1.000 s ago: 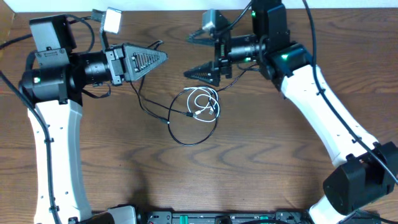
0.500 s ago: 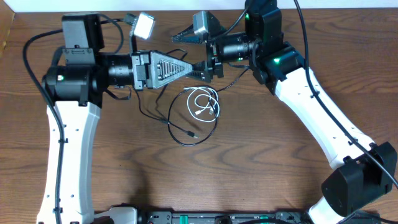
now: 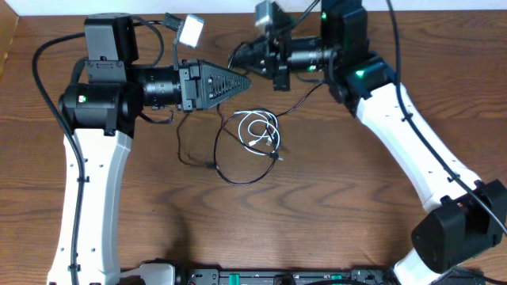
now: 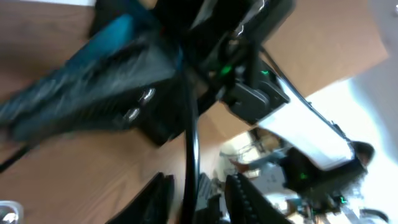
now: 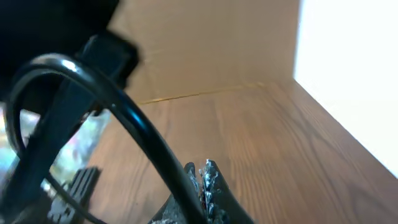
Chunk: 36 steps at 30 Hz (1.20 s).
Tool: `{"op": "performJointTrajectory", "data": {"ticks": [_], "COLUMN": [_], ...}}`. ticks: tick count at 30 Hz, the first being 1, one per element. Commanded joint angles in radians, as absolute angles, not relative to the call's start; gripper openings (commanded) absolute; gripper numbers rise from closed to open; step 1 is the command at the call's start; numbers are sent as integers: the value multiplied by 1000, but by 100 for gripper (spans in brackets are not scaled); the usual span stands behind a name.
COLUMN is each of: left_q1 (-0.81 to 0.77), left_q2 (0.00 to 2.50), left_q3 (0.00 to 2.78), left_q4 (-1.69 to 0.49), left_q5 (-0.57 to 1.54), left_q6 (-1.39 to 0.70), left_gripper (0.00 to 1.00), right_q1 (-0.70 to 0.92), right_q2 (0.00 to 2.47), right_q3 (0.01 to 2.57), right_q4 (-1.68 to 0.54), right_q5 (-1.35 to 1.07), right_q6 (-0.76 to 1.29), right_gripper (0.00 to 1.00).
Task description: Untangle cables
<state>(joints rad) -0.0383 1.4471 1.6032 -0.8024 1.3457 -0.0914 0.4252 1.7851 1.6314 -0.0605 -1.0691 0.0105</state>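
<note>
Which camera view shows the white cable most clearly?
The overhead view. There the white cable lies as a small coil on the table, within a larger loop of black cable. Neither wrist view shows the white one. Both show only black cable, blurred and close up.

Two black cables [image 3: 238, 182], one white cable [image 3: 255, 129], two robot arms [image 3: 87, 182]
</note>
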Motion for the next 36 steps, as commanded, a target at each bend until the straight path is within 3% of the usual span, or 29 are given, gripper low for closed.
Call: {"op": "performJointTrajectory", "data": {"ticks": [1, 6, 18, 22, 27, 36], "left_q1": [-35, -35, 28, 30, 30, 30], "left_q2": [1429, 1429, 1429, 1429, 1430, 1431], "left_q3": [1618, 1618, 1618, 1618, 1612, 1607], "left_q4": [-799, -811, -879, -896, -897, -900], "left_q5": [1193, 1042, 852, 806, 784, 765], "left_q6": [-92, -91, -87, -87, -87, -87], "left_gripper": [41, 48, 59, 63, 65, 65], "right_q1": [390, 314, -35, -149, -241, -347], "right_q2": [1791, 1779, 1778, 1779, 1779, 1787], "right_q3": [1631, 1672, 1846, 1846, 1846, 1845], "right_q4": [2, 143, 138, -2, -193, -226], "right_q5": [-947, -829, -730, -607, -279, 105], "right_q6": [218, 442, 725, 687, 479, 364], "right_gripper": [1, 1, 1, 1, 1, 1]}}
